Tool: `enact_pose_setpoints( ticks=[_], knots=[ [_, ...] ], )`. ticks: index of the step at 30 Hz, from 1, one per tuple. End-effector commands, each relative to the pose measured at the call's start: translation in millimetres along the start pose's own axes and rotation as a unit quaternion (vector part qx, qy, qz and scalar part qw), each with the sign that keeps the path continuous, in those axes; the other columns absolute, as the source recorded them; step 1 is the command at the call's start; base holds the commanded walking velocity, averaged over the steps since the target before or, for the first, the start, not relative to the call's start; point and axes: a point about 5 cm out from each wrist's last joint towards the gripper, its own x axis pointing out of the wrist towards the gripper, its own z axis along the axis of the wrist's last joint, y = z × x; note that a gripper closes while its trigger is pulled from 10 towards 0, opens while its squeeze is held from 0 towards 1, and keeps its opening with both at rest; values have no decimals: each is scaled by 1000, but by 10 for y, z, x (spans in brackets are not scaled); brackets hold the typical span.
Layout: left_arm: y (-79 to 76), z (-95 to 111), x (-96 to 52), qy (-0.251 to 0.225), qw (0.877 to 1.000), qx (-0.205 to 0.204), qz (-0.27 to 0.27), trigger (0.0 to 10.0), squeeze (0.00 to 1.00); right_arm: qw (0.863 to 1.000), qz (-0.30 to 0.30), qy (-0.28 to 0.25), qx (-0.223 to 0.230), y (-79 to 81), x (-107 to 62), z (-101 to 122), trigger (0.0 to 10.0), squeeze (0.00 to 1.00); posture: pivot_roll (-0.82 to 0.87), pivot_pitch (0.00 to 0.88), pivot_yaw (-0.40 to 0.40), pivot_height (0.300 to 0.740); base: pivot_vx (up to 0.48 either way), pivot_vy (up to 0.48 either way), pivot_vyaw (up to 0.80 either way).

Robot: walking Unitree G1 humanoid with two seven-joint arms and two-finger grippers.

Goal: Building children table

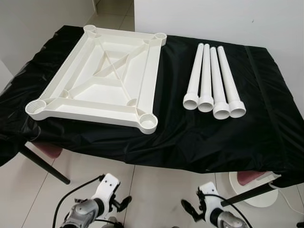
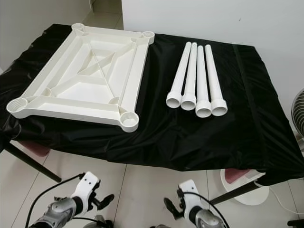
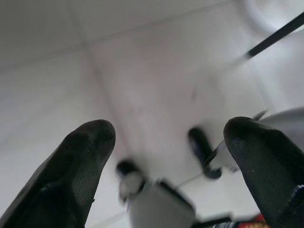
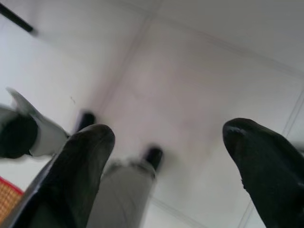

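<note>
Left gripper (image 3: 166, 142) and right gripper (image 4: 166, 137) hang low over the tiled floor (image 4: 199, 71), jaws open and empty. Well ahead of both jaws, on the black-covered tabletop (image 1: 190, 137): upside-down white table frame (image 1: 97, 78), four white legs (image 1: 213, 83) beside it.

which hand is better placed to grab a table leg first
Right, probably. The four legs lie on the table's right side, above the right hand; the left hand hangs below the upturned tabletop. Both are low and open.
</note>
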Motion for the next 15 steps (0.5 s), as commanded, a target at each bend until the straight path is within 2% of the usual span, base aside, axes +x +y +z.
enact_pose_setpoints(
  ticks=[1,4,6,8,10,11,12,13,14,15],
  knots=[
    [44,-165,-50,37,997,-29,57,10000,0,998,-39,37,20,-27,-45,-148,10000,0,21,119,-2,740,0,0,0],
    [79,-272,-87,59,989,-72,111,10000,0,993,-90,61,54,-29,-69,-253,10000,0,17,116,-3,740,0,0,0],
    [81,-282,-91,61,988,-75,117,10000,0,992,-96,65,59,-21,-72,-268,10000,0,16,117,-3,740,0,0,0],
    [42,-214,-67,25,992,-86,92,10000,0,992,-86,40,81,5,-48,-217,10000,0,15,124,-5,740,0,0,0],
    [30,-194,-61,15,992,-89,85,10000,0,993,-74,25,87,18,-36,-179,10000,0,18,127,-7,740,0,0,0],
    [-24,-84,-31,-21,997,-68,35,10000,0,996,-42,2,81,45,-20,-116,10000,0,18,127,-7,740,0,0,0],
    [-24,-84,-31,-21,997,-68,35,10000,0,996,-42,2,81,45,-20,-116,10000,0,18,127,-7,740,0,0,0],
    [-63,15,-21,-54,997,-53,-12,10000,0,997,-6,-20,79,63,-17,-62,10000,0,25,140,-10,740,0,0,0],
    [-91,81,-19,-75,995,-41,-42,10000,0,996,15,-32,76,75,-15,-28,10000,0,25,144,-10,740,0,0,0],
    [-117,153,-26,-95,990,-47,-90,10000,0,994,49,-52,80,77,-18,26,10000,0,28,157,-16,740,0,0,0]
  ],
)
